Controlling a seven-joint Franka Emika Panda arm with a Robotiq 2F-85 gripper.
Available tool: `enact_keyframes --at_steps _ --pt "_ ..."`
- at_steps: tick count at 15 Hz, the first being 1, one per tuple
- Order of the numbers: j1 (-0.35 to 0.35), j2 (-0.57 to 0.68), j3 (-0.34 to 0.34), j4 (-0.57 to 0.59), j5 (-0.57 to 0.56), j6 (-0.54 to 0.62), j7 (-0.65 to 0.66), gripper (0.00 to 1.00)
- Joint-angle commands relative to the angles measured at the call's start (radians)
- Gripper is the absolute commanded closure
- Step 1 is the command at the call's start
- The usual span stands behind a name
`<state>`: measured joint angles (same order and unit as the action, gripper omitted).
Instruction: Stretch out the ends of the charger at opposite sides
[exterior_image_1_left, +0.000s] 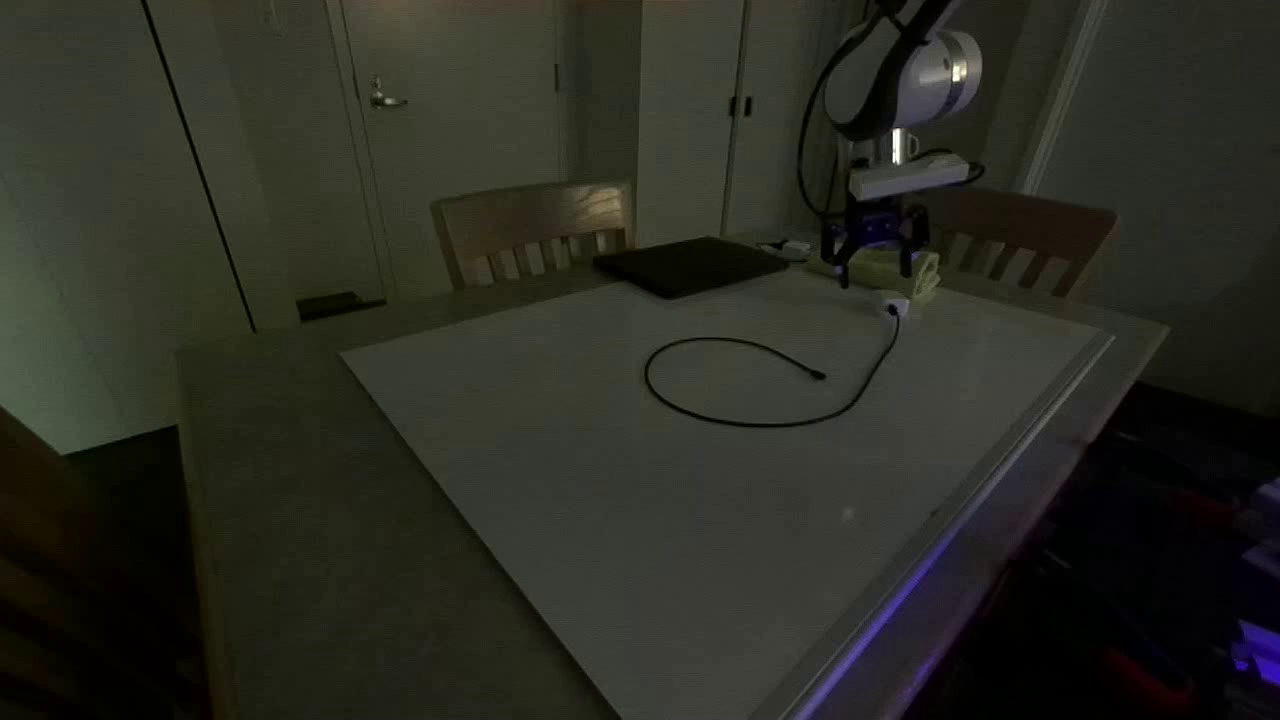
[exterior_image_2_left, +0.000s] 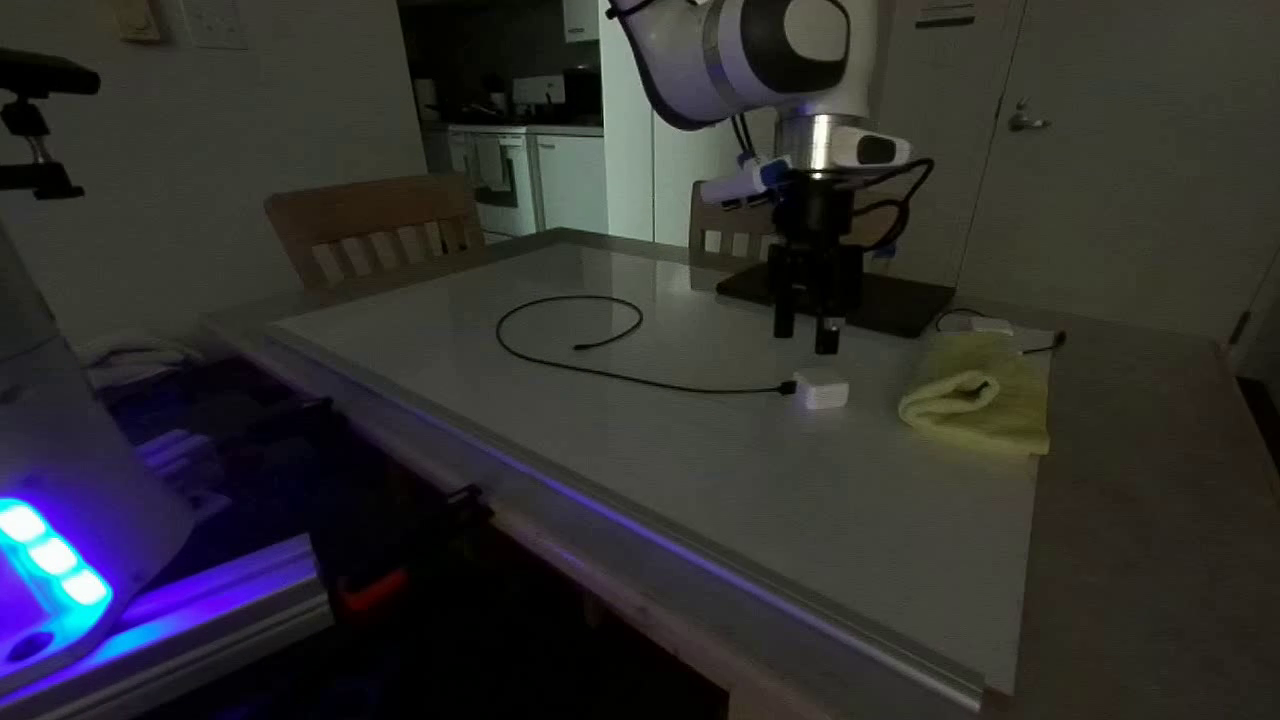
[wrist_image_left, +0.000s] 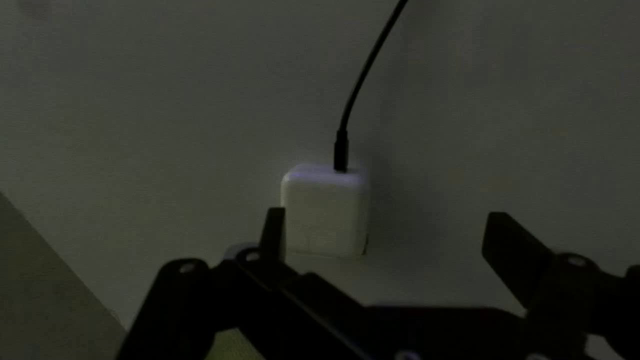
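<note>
Apparently partway at best: charger (exterior_image_1_left: 760, 425) curled, not drawn out

Dim light. Big surface (exterior_image_1_left: 290, 500), much of it covered by a white board (exterior_image_1_left: 680, 540). Robot arm (exterior_image_2_left: 740, 70) hangs over the board. Dark flat pad (exterior_image_1_left: 690, 266) and folded yellowish cloth (exterior_image_2_left: 985, 405) lie near the board's margin; neither looks part of the job.

Charger lies on the board, its whole run visible in both exterior views: a long sweep, then a bend round into a wide, unclosed loop. I make out no knot and no crossing. Nowhere near a straight line, so most of the stretching looks undone.

Fingers (wrist_image_left: 520, 260): wide apart, nothing gripped. Both exterior views show them raised over the board with space beneath.

White block (exterior_image_2_left: 822, 388): one end. Rests on the board below the fingers, near the cloth yet clear of it, black cable (wrist_image_left: 370, 60) plugged in. In the wrist view a finger overlaps its edge, which I take for line of sight, not touch. Could count as placed; tentatively, that half is done.

Cable tip (exterior_image_1_left: 818, 375): the other end. Lies in the mouth of the loop, turned back toward the block. Left to do, I judge: take the tip, draw it to the side opposite the block, until the loop pulls into a line.
</note>
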<state>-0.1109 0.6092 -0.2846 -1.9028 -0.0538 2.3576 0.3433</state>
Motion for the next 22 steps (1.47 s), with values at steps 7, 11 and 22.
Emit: enact_keyframes --at_steps 7,11,22 --pt "0.020 -0.081 0.168 0.030 -0.036 -0.225 -0.313 0.00" --pt "0.026 -0.126 0.222 -0.082 -0.017 -0.217 -0.394 0.00" --pt "0.058 -0.215 0.221 -0.315 -0.043 -0.012 -0.339 0.00"
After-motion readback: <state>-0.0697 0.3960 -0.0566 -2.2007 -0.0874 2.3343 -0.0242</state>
